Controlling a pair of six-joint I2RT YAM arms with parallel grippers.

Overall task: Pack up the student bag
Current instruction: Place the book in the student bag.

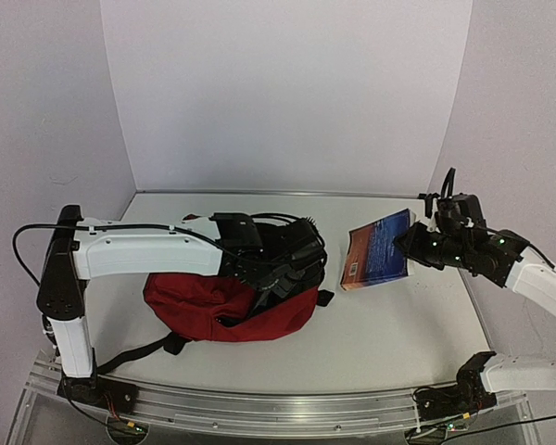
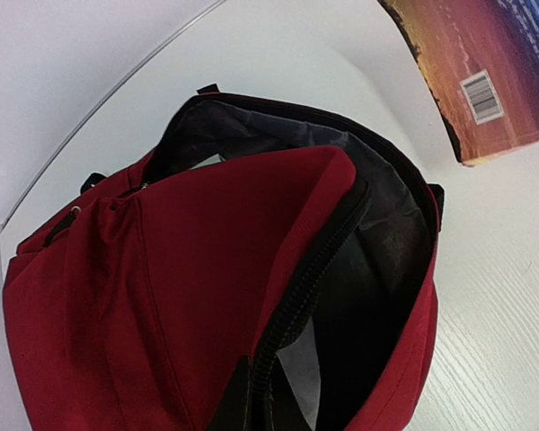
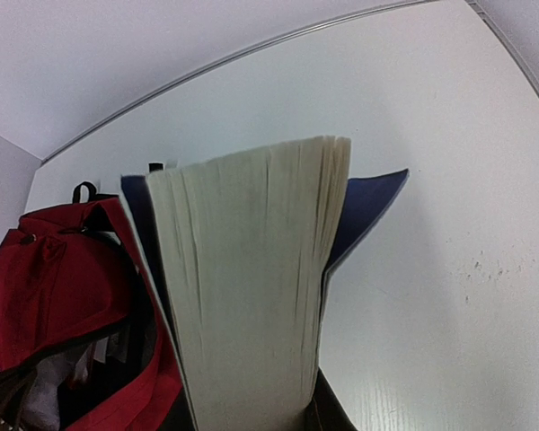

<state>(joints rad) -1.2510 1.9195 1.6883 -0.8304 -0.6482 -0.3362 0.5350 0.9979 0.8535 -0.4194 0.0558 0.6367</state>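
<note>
Bag (image 1: 204, 306) is parked on the table (image 1: 398, 324) left of centre, nearer the near edge than the far one, w/ its mouth turned toward the right edge. It's dark red, and a black strap (image 1: 134, 357) is trailed off toward the near-left corner. The main compartment is unzipped and gaping. In the left wrist view the red front panel (image 2: 162, 269) is seen pulled up, w/ the black zipper (image 2: 314, 269) running along its edge and the grey lining (image 2: 386, 242) exposed behind. Something pale is glimpsed inside in the right wrist view, but it can't be ID'd.

L gripper (image 1: 283, 276) is sat right at the bag's mouth. Its jaws look pinched together on the zipper edge of the panel, tho the fingertips are mostly buried in fabric.

R gripper (image 1: 412, 244) is clamped on a book (image 1: 378, 248), which is held tilted off the table btw the bag and the right edge. The book's lower left corner is just beside the mouth; contact can't be made out. The cover is orange fading to blue, and a barcode (image 2: 481, 95) is caught in the left wrist view. From the right wrist cam the pages (image 3: 242, 287) are seen edge-on, standing up out of the jaws, w/ one blue cover flap (image 3: 368, 206) splayed away from them.
</note>
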